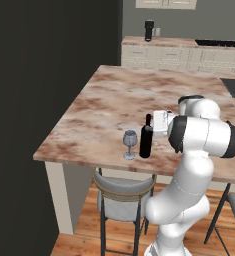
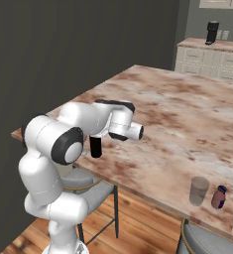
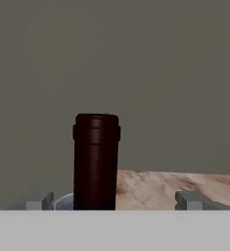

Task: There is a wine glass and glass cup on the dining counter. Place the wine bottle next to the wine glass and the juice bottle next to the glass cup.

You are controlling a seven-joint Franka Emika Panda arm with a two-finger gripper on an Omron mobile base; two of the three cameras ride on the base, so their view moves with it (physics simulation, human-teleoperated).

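- Left base view: wine bottle (image 1: 146, 139) upright on the dining counter (image 1: 114, 107), near its front edge, directly in front of the white hand; claw itself hidden behind the bottle here.
- Wine glass (image 1: 130, 144) upright just beside the bottle, on the side away from the hand, close but apart; bowl looks empty.
- Bottle is opaque black, contents can't tell.
- Chair (image 1: 123, 196) under the counter edge, below the glass and bottle.
- Right base view: only the bottle's lower body (image 2: 95, 147) shows under the hand; the hand sits at neck level, fingers hidden behind it.
- Glass cup (image 2: 199, 191) well away from the claw, far along the near counter edge, upright, looks empty.
- Juice bottle (image 2: 218, 197) just beside the cup on its far side from the claw, upright, purple cap on, apart from the cup.
- Hand view: claw (image 3: 115, 200) spread wide, grey fingertips (image 3: 38, 200) either side of the bottle's dark top (image 3: 96, 162), clear gap on both sides, nothing gripped.
- Bottle sits nearer one finger than the other.
- Pale curved rim of the glass (image 3: 63, 202) peeks out low beside the neck.
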